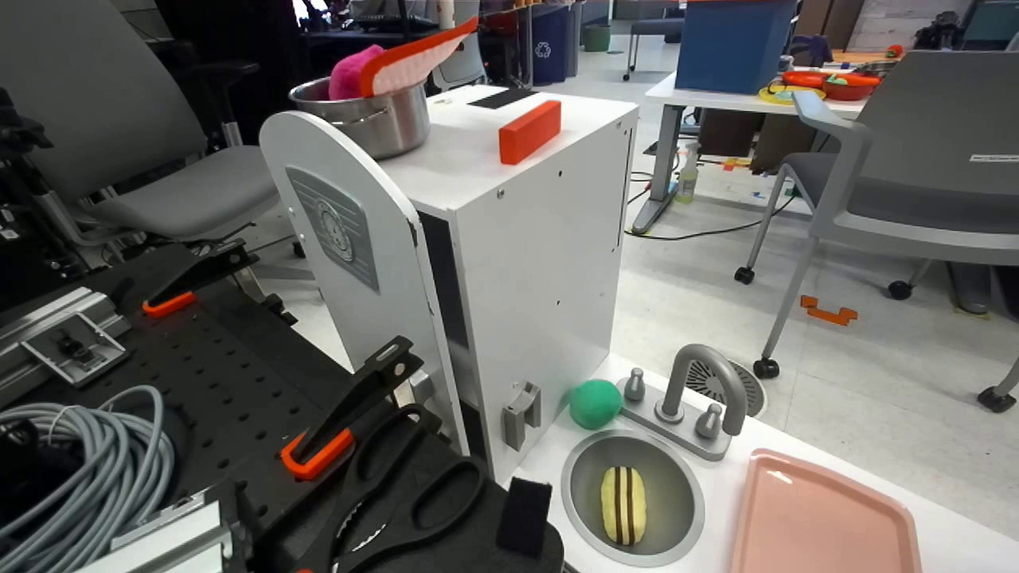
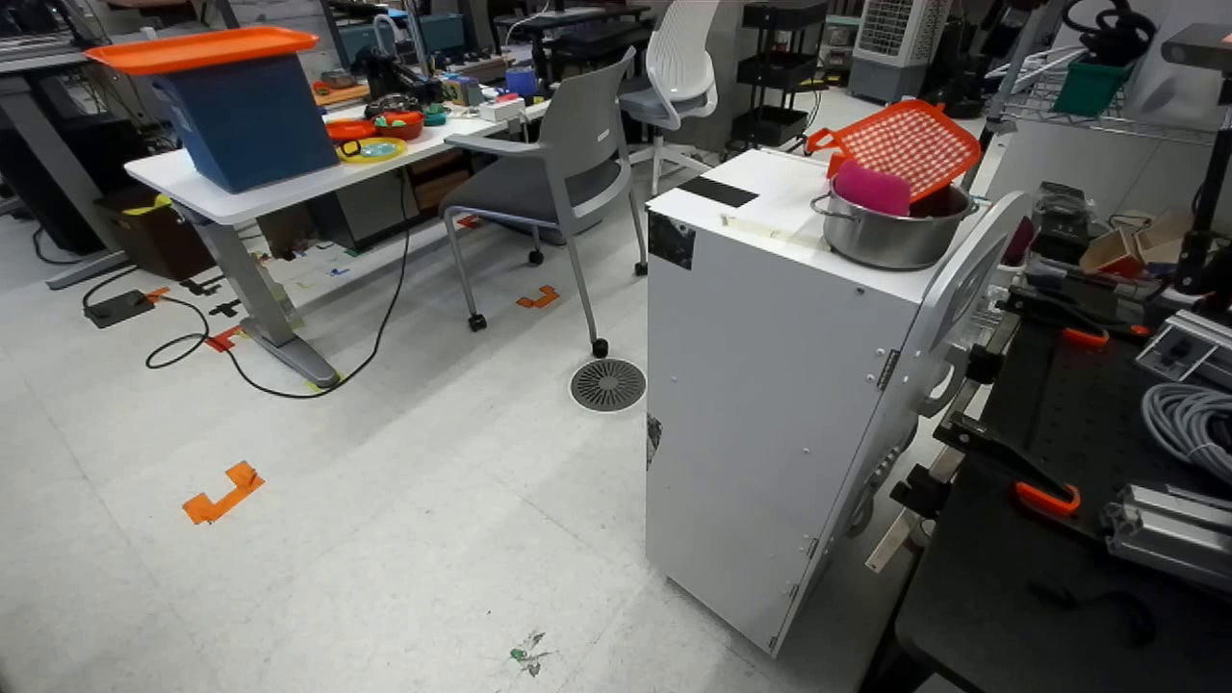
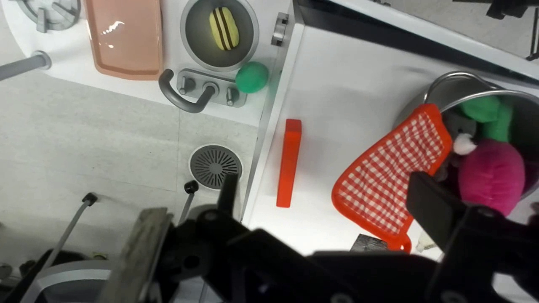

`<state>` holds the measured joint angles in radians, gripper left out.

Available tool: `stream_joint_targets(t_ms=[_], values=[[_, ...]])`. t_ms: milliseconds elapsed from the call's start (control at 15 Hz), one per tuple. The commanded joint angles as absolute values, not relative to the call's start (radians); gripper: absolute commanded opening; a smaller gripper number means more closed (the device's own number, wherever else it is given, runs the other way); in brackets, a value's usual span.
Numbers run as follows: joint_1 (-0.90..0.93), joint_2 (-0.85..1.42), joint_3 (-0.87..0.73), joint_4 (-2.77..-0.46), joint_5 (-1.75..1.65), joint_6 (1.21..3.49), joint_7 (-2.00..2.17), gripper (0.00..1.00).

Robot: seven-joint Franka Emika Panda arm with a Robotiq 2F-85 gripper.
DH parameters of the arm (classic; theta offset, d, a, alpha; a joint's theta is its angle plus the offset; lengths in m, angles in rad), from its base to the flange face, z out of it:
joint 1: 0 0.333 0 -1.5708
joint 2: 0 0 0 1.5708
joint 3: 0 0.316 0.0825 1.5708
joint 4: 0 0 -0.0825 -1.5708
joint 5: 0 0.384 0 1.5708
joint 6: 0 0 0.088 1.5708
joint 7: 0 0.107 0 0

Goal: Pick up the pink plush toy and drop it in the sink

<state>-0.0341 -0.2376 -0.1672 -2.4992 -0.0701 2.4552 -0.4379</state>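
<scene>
The pink plush toy (image 1: 348, 77) sits in the metal pot (image 1: 392, 121) on top of the white cabinet. It also shows in an exterior view (image 2: 871, 189) and at the right of the wrist view (image 3: 490, 174). A red checked mitt (image 3: 391, 168) leans on the pot rim beside it. The sink (image 1: 669, 487), a grey round basin with an arched faucet, lies low beside the cabinet; it shows top left in the wrist view (image 3: 197, 31). My gripper (image 3: 323, 179) is open and empty above the cabinet top, its right finger near the pot. It is outside exterior view 1 but shows at the top edge of exterior view 2.
A yellow striped item (image 1: 623, 505) lies in the sink. A green ball (image 1: 595, 403) sits between faucet and cabinet. A pink tray (image 1: 828, 517) lies beside the sink. A red block (image 3: 289, 164) stands on the cabinet top. Grey and green items share the pot.
</scene>
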Motion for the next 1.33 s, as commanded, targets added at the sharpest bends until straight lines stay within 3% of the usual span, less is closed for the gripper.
stream_joint_targets(t_ms=[0, 800, 1267], values=[[-0.02, -0.258, -0.167, -2.478, -0.027, 2.422, -0.493, 1.0], [-0.025, -0.525, -0.115, -2.532, -0.048, 2.266, -0.304, 1.0], [0.043, -0.523, -0.123, -2.604, -0.036, 2.375, -0.404, 1.0]])
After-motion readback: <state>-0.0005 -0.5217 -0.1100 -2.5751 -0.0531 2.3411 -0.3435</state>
